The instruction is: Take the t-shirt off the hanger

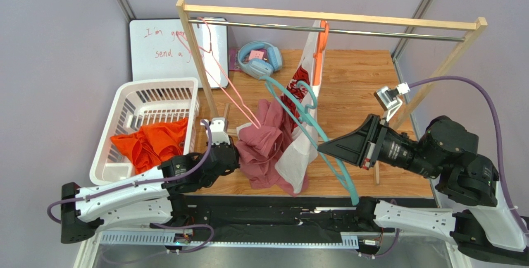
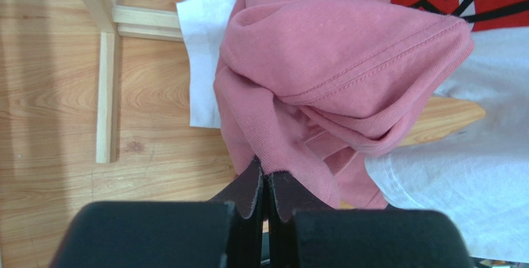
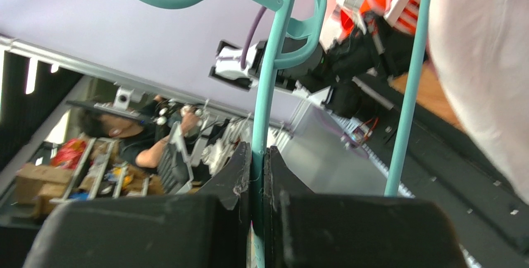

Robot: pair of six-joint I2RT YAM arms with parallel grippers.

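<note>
— How far along with the pink t-shirt?

— Looks fully off the teal hanger. Bunched above mid-table, just beside the hook end. Left to do, on this reading: putting it down.

— Pointing which way?

— Drooping as a thick rope of cloth, long axis from the hook toward the near edge. Pinched at a left-side fold by the closed left gripper. Hanger slanting far-left to near-right, rod clamped tight in the right gripper. Pressed against a white t-shirt hung from the wooden rail.
</note>
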